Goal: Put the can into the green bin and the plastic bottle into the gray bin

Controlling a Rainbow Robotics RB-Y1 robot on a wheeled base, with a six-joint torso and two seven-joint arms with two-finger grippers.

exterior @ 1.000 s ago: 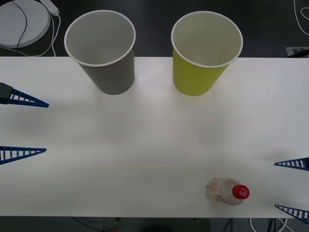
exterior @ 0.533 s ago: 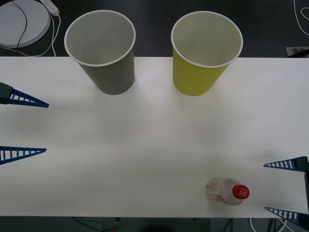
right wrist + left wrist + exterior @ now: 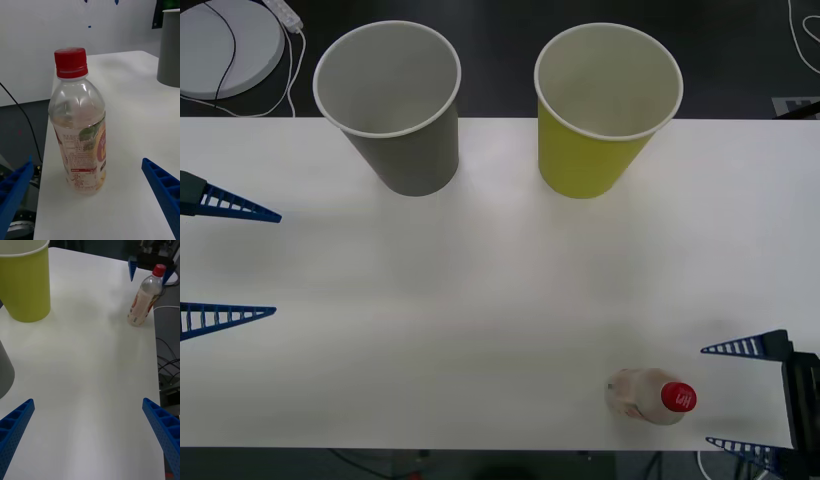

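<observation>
White tabletop [image 3: 500, 290] is carrying a gray bin [image 3: 395, 105] and green bin [image 3: 605, 105] at its far side, while the bottle [image 3: 650, 396] is standing near our edge. We are holding the right gripper [image 3: 725, 395] wide open and empty just beside it; the left gripper [image 3: 265, 262] is waiting open, well apart. A glancing finger could be toppling the light bottle off the edge.

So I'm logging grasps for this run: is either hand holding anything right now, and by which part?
Nothing is held. The right hand is open beside the upright plastic bottle, not touching it; the left hand is open at the table's left edge.
</observation>
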